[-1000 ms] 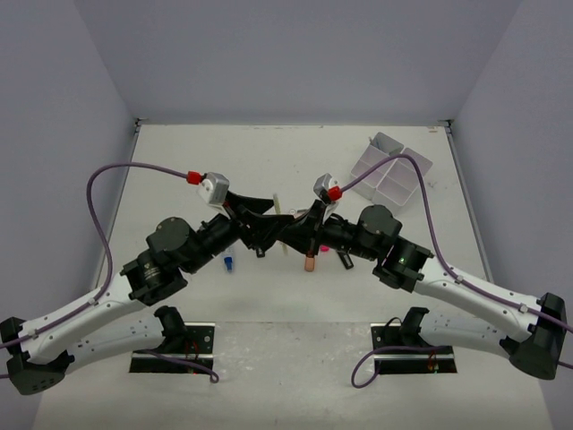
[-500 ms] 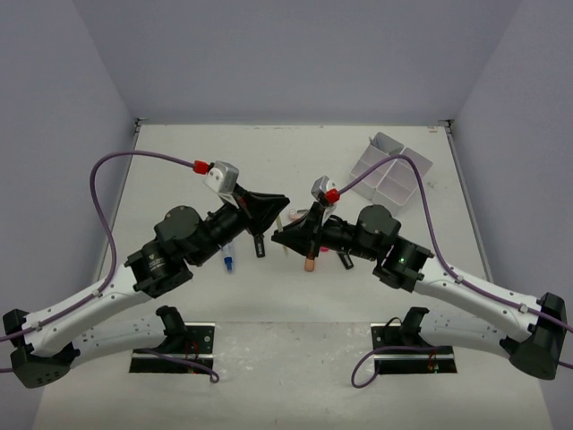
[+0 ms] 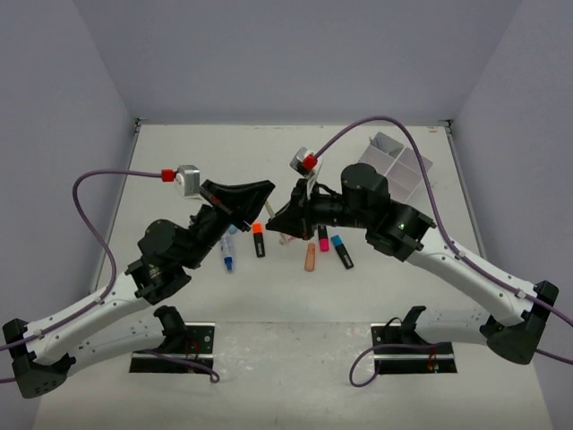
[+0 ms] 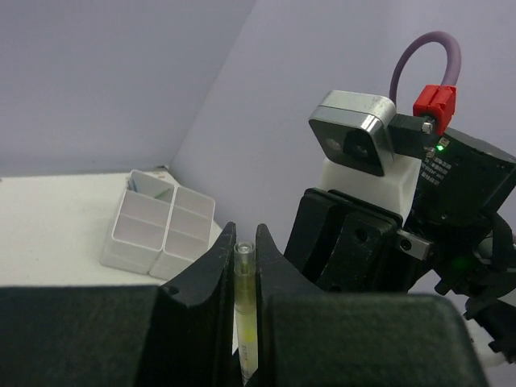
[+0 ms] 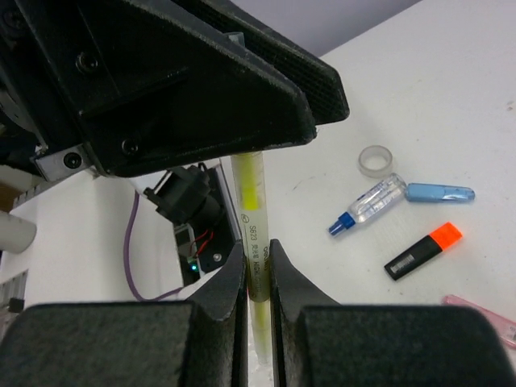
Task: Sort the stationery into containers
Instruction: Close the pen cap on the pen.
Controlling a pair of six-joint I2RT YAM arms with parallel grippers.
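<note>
A thin pale-yellow pen [image 5: 256,211] hangs in the air between my two grippers, and each is shut on one end of it. In the left wrist view the pen's clear end [image 4: 245,278] sits between the left gripper's [image 4: 245,235] jaws. My right gripper [image 5: 256,247] clamps the printed barrel. From above, the left gripper [image 3: 262,195] and right gripper [image 3: 285,218] meet tip to tip over mid-table. The white four-compartment tray [image 3: 391,168] stands at the far right, and it also shows in the left wrist view [image 4: 157,230].
Below the grippers lie an orange-capped highlighter [image 3: 259,240], a blue-tipped bottle [image 3: 227,257], a pink eraser [image 3: 310,260], a pink-capped highlighter [image 3: 323,238] and a blue-capped highlighter [image 3: 341,251]. A clear tape roll [image 5: 375,160] lies near the bottle.
My left gripper has shut on the pen's free end. Both wrists have risen off the table, uncovering the highlighters beneath.
</note>
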